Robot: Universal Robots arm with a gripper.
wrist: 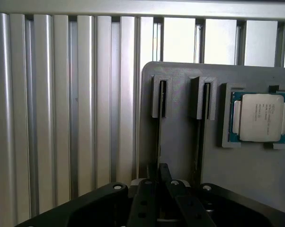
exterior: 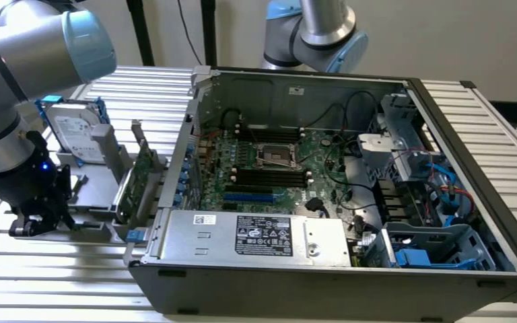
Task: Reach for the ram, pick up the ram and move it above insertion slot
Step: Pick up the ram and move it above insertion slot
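I saw the gripper (wrist: 159,176) pinched narrow on the ram (wrist: 160,135), edge-on in the grey holder (wrist: 180,142). A processor (wrist: 258,117) sat in the same holder.

The jaws cover the near end of the ram (wrist: 159,142), whose chips are hidden edge-on.

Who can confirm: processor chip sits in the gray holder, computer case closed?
Not closed. The exterior view shows the computer case open, with the motherboard exposed. The processor chip does sit in the gray holder.
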